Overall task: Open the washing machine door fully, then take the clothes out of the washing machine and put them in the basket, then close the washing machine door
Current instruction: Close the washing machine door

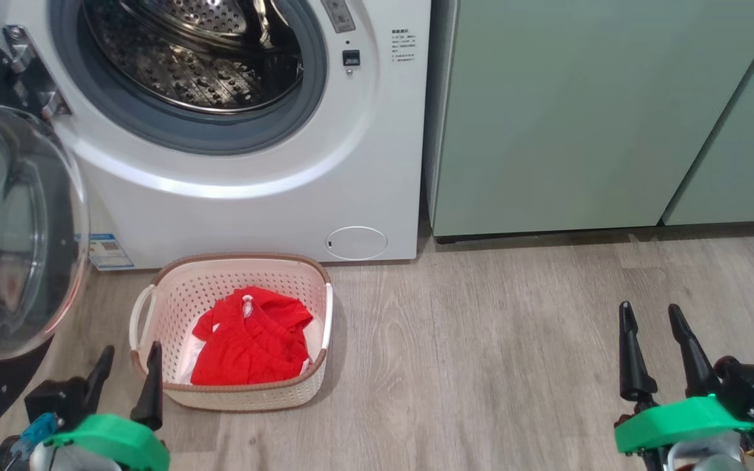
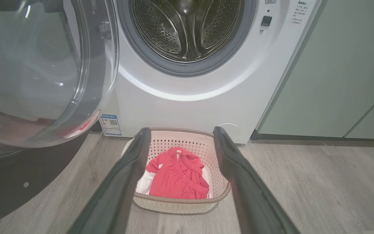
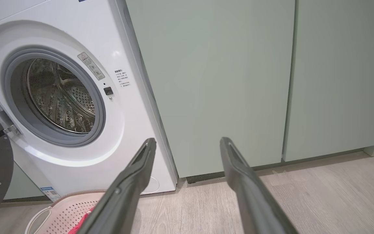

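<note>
With clothes (image 1: pixel 251 337) in the basket (image 1: pixel 239 257) and the drum (image 1: pixel 194 59) seemingly bare, we next push the door (image 1: pixel 17 229) shut; left gripper (image 1: pixel 131 350) and right gripper (image 1: pixel 648 307) gape empty.

head: high, looking down | wrists: low, facing forward | shared: washing machine (image 1: pixel 252 196), basket (image 1: pixel 239 392)

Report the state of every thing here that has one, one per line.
washing machine door: swung wide open
washing machine: drum looks empty
basket: upright on the floor
clothes: lying in the basket
left gripper: open, empty
right gripper: open, empty
cabinet doors: shut
</note>
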You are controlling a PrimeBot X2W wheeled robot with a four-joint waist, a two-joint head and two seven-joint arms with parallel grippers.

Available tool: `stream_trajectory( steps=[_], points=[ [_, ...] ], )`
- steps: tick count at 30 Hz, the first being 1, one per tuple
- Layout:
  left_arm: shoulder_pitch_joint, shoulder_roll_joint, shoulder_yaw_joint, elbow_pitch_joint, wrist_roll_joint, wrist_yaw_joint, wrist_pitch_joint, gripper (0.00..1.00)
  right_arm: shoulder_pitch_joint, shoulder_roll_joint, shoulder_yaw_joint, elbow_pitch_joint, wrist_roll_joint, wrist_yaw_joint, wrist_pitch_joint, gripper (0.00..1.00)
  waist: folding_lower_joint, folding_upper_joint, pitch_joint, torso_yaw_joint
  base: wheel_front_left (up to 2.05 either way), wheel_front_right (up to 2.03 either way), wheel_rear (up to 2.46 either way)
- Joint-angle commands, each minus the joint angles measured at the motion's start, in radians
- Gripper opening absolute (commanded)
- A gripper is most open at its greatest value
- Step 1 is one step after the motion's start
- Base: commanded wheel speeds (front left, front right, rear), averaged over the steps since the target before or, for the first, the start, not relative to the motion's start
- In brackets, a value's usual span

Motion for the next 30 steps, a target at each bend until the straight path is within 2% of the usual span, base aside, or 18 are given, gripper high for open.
stream_trajectory(
  steps=[1, 8, 14, 30],
  points=[
    [-0.059, 0.027, 0.036, -0.03, -0.001, -0.006, -0.01, 1.0, -0.025, -0.001, 0.021, -0.027, 0.001, 0.007, -0.006, 1.0, 0.0, 0.0, 0.0, 0.001, -0.55, 0.55, 0.0],
    [-0.061, 0.015, 0.047, -0.027, 0.013, -0.006, -0.01, 1.0, -0.025, -0.001, 0.021, -0.029, 0.002, 0.007, -0.006, 1.0, 0.0, 0.0, -0.005, 0.024, 0.0, 0.0, 0.0],
    [-0.061, -0.003, 0.054, -0.039, 0.034, -0.006, -0.01, 1.0, -0.017, -0.001, 0.03, -0.029, 0.007, 0.007, -0.006, 1.0, 0.0, 0.0, -0.017, 0.078, 0.0, 0.0, 0.0],
    [-0.065, -0.022, 0.099, -0.04, 0.076, -0.003, -0.01, 1.0, -0.014, -0.001, 0.048, -0.031, 0.049, 0.007, -0.006, 1.0, 0.0, 0.0, -0.04, 0.337, 0.0, 0.0, 0.0]
  ],
)
